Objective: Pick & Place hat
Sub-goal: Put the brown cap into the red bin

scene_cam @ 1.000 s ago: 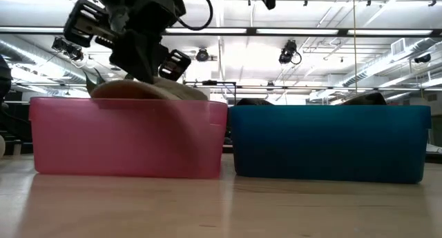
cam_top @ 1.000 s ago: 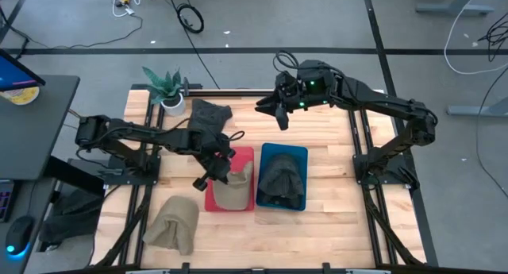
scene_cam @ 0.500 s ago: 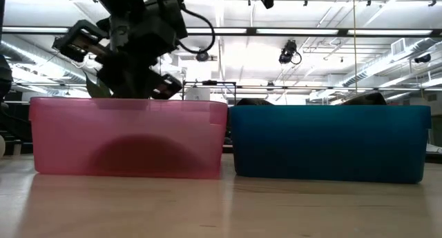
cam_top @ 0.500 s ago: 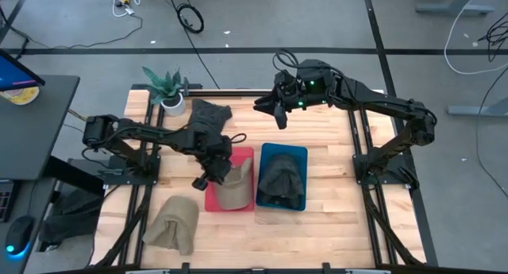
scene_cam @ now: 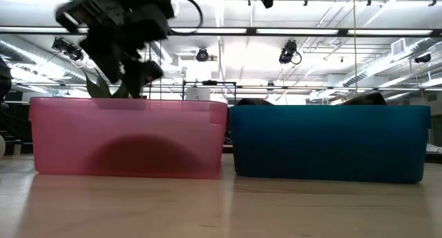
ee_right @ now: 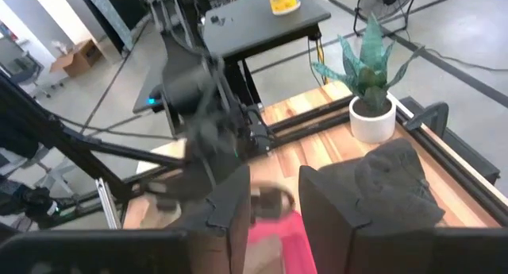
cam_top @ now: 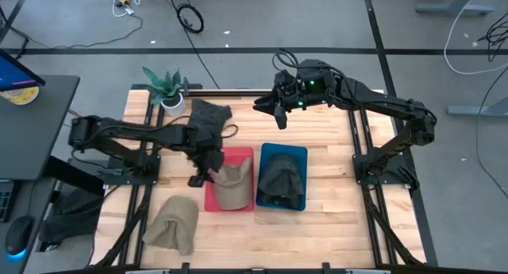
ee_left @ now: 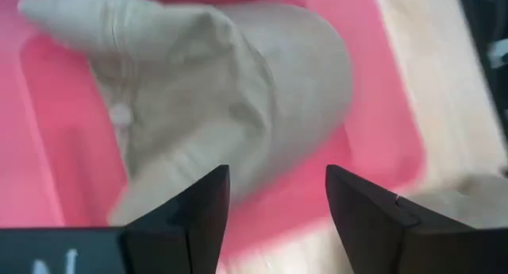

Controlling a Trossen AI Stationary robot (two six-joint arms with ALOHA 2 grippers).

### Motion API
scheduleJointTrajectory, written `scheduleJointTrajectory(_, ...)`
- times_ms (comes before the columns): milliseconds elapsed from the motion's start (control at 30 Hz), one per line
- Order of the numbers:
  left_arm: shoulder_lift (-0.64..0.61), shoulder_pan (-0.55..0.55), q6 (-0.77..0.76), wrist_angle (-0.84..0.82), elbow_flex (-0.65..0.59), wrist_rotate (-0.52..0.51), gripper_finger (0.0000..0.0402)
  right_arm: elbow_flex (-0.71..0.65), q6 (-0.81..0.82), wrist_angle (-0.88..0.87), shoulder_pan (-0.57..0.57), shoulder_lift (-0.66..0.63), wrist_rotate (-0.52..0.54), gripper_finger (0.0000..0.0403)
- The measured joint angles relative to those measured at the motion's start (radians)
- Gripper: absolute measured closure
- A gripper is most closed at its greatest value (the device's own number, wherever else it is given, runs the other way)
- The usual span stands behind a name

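Observation:
A tan hat [ee_left: 230,91] lies in the pink bin [cam_top: 242,152], its crown on the bin's floor; in the high view this tan hat [cam_top: 230,191] fills the bin's near half. My left gripper [ee_left: 274,202] hovers open just above it, over the bin's left rim [cam_top: 200,172], touching nothing. In the low view the hat shows only as a dark mound [scene_cam: 138,152] through the pink wall. My right gripper [cam_top: 274,113] waits raised over the table's far middle, its fingers [ee_right: 230,202] a little apart and empty.
A blue bin [cam_top: 302,152] to the right of the pink one holds a dark hat [cam_top: 282,179]. A second tan hat [cam_top: 175,224] lies at the near left, and another dark hat [cam_top: 209,117] at the far middle. A potted plant [cam_top: 165,87] stands at the far left corner.
My left gripper has opened and let go of the tan hat, which has dropped from the rim's height to the pink bin's floor. The gripper has then drawn back slightly toward the table's left edge.

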Motion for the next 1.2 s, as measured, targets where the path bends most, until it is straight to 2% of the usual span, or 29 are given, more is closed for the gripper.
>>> scheduleJointTrajectory(233,-0.182,-0.057,-0.132,-0.099,0.013,-0.018,0.0198,0.0,-0.03,0.005,-0.003,0.0,0.0,0.0292)
scheduleJointTrajectory(500,-0.334,-0.239,-0.315,-0.175,0.03,-0.022,0.0202,0.0,-0.037,0.008,-0.025,0.0,0.008,0.0292)
scheduleJointTrajectory(700,-0.338,-0.431,-0.418,-0.284,0.093,-0.145,0.0202,0.0,-0.049,0.012,-0.034,-0.001,0.008,0.0292)
scheduleJointTrajectory(767,-0.331,-0.489,-0.465,-0.27,0.103,-0.173,0.0202,0.0,-0.049,0.01,-0.035,0.0,0.008,0.0292)
scheduleJointTrajectory(1033,-0.302,-0.696,-0.647,-0.327,0.101,-0.243,0.0202,0.0,-0.049,-0.017,-0.035,-0.001,0.008,0.0292)
scheduleJointTrajectory(1200,-0.246,-0.776,-0.714,-0.307,0.101,-0.286,0.0202,-0.029,-0.045,-0.015,-0.035,-0.001,0.0,0.0292)
